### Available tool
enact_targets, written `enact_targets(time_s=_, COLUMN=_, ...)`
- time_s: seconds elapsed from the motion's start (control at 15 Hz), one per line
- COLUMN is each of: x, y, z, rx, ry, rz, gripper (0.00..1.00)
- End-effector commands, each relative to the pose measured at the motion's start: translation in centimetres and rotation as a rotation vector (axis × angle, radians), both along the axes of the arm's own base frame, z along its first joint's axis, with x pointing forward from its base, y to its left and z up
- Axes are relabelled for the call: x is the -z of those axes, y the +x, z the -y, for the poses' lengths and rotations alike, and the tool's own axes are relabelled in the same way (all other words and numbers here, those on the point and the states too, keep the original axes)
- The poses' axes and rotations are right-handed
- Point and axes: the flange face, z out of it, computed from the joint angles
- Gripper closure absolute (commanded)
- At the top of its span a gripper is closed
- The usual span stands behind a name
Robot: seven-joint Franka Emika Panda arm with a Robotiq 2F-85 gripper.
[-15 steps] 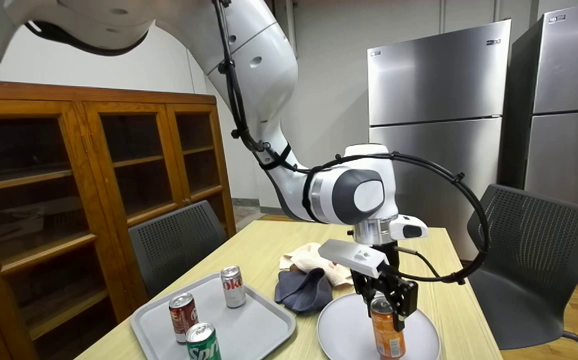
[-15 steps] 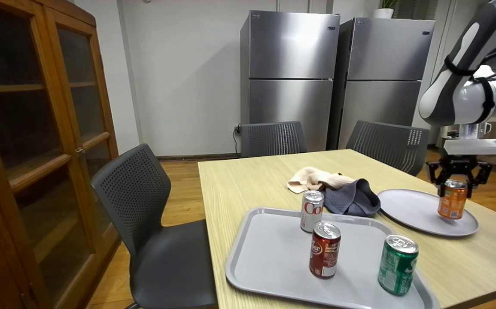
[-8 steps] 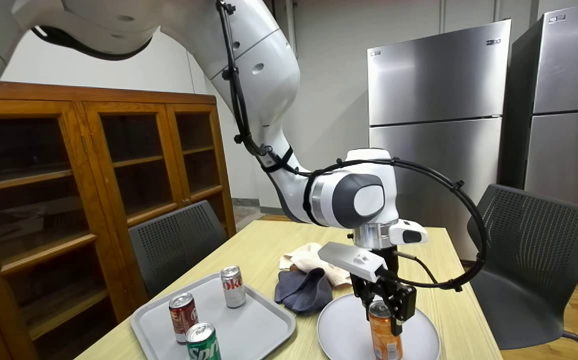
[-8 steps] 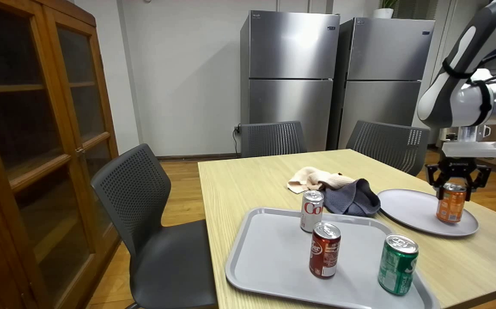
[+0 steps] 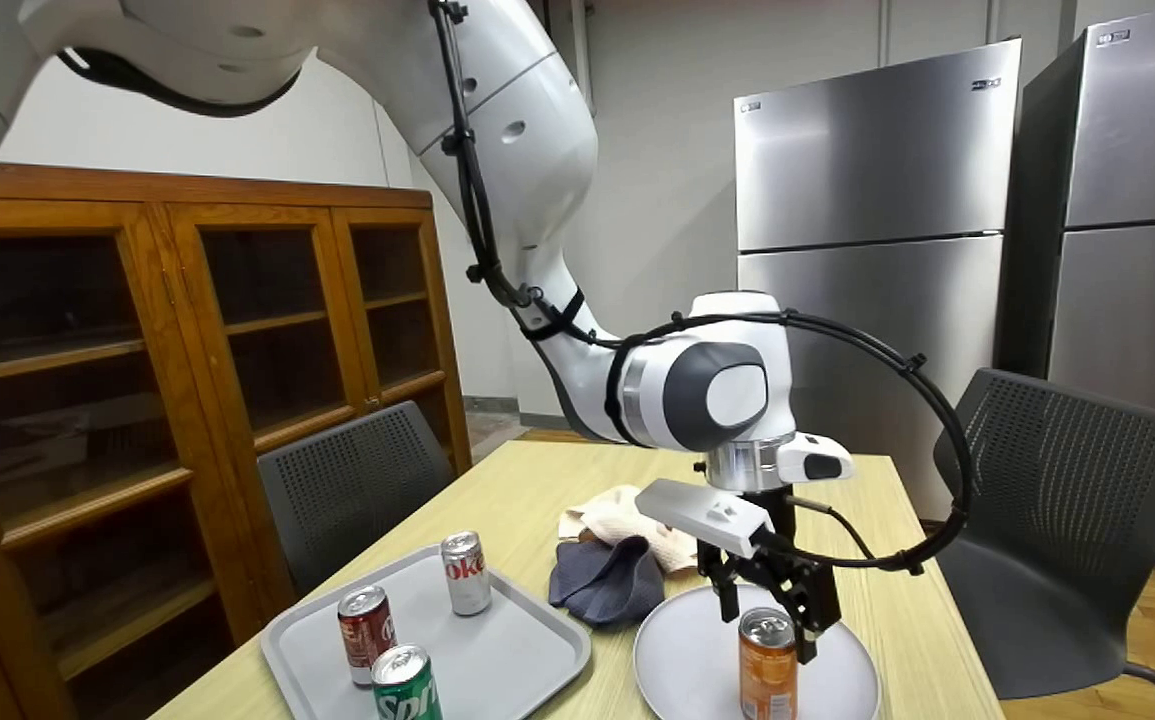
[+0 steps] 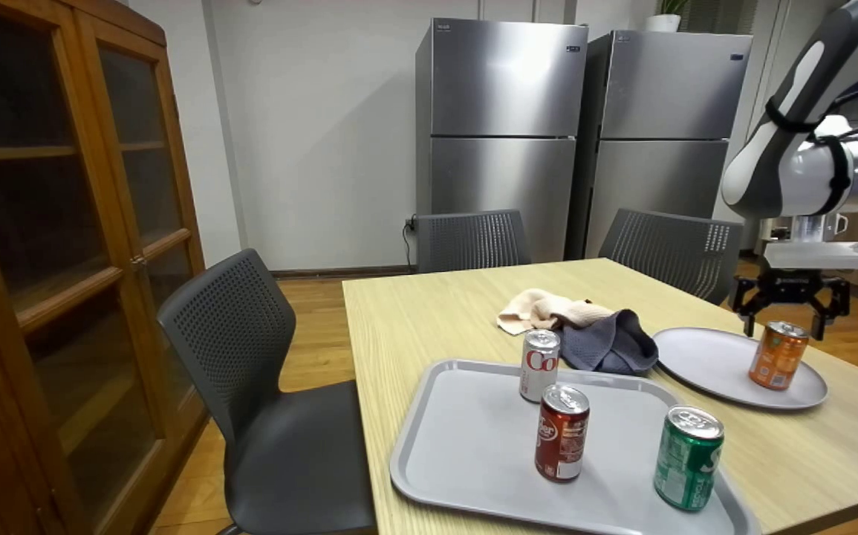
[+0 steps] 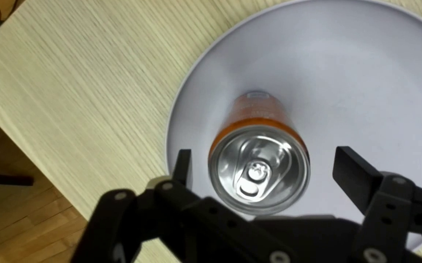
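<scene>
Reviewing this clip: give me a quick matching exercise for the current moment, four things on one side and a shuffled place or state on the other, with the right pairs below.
Things
1. gripper
2. orange can
3. green can
4. dark blue-gray cloth

Places and states
A. on the gray tray
B. crumpled on the table
C. jaws spread open
D. on the round plate

Right pairs: 1-C, 2-D, 3-A, 4-B

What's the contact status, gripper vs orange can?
Apart: in the wrist view, the plate shows between the orange can and both gripper fingers.
</scene>
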Motion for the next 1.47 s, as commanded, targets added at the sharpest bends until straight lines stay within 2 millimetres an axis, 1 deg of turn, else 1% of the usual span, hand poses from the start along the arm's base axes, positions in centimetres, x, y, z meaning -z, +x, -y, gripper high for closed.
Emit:
enact_targets(time_s=0.0, x=-3.5, y=-0.4, z=0.1, rx=-0.012, ry=-0.018, rz=-0.003, gripper=0.00)
enact_targets(time_s=0.2, x=-6.3, y=-0.9, z=0.4, rx=-0.032, ry=-0.046, rz=0.007, gripper=0.00)
enact_targets(time_s=0.33, x=-8.0, y=-1.0, z=0.2, rx=-0.063, ry=-0.061, rz=0.025, gripper=0.00)
enact_targets(time_s=0.47, x=-9.3, y=-0.7, z=-0.7, rx=-0.101, ry=-0.069, rz=0.045, gripper=0.00)
enact_targets(time_s=0.6, x=-10.2, y=-0.4, z=-1.9, rx=-0.142, ry=-0.077, rz=0.061, gripper=0.00)
enact_targets(time_s=0.73, x=-10.5, y=0.1, z=-3.4, rx=-0.175, ry=-0.069, rz=0.068, gripper=0.00)
enact_targets(time_s=1.4, x=-9.5, y=3.4, z=-13.6, rx=-0.417, ry=-0.014, rz=0.069, gripper=0.00)
